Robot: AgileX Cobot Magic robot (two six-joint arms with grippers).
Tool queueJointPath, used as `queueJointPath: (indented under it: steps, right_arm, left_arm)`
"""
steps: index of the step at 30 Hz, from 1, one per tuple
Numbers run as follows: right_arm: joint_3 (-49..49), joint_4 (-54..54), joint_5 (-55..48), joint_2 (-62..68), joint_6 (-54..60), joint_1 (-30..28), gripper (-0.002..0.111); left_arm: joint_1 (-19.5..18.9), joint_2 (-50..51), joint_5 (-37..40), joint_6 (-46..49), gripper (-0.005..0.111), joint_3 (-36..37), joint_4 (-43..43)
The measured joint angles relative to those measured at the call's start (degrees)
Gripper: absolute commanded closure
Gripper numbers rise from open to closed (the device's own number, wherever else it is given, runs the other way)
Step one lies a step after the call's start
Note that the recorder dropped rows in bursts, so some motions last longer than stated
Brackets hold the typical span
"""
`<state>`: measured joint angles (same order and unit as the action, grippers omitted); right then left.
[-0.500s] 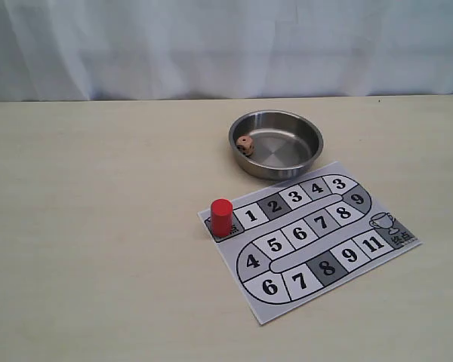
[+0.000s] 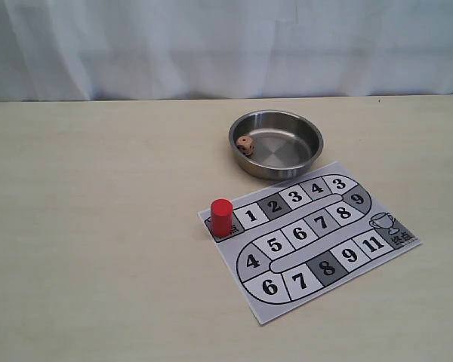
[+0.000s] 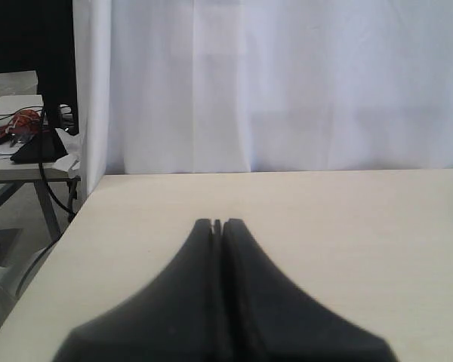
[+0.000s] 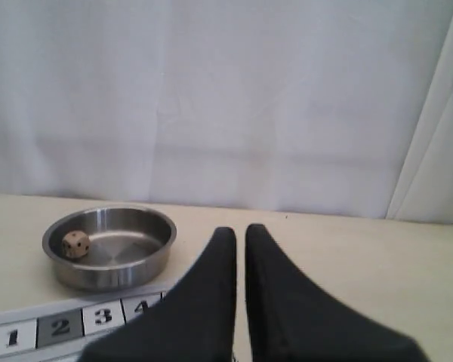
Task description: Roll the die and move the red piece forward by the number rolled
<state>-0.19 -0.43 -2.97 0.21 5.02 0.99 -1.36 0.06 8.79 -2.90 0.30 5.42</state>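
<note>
**Pale table against a white curtain, cluttered corner beyond**

Work surface: a pale beige table, matte, with faint grain streaks. It runs from the near edge to the far one.

Backdrop: a white curtain hangs along the table's far edge, full width, in soft vertical folds. In the right wrist view a second panel lies slanted over the first.

Light: even and diffuse, and shadows on the table are faint.

Left wrist view, past the curtain's edge: a dark panel above a lower side table with grey legs. On it sit tangled red-orange cables and a black stand. A black cord drops toward the grey floor.
</note>
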Motion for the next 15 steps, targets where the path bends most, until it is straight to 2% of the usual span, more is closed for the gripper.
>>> queueJointPath:
  steps: [4, 6, 11, 15]
  right_arm:
    - [0.0, 4.8, 5.1, 0.0, -1.0, 0.0, 0.104]
    - [-0.8, 7.5, 4.4, 0.0, -1.3, 0.0, 0.104]
    - [-9.0, 9.4, -2.5, 0.0, -1.4, 0.0, 0.104]
    - [-20.3, 9.8, -11.6, 4.1, -1.4, 0.0, 0.104]
  left_arm:
    - [0.0, 0.0, 0.0, 0.0, 0.107, 0.0, 0.0]
    - [0.0, 0.0, 0.0, 0.0, 0.107, 0.0, 0.0]
    - [0.0, 0.0, 0.0, 0.0, 0.107, 0.0, 0.0]
    - [0.0, 0.0, 0.0, 0.0, 0.107, 0.0, 0.0]
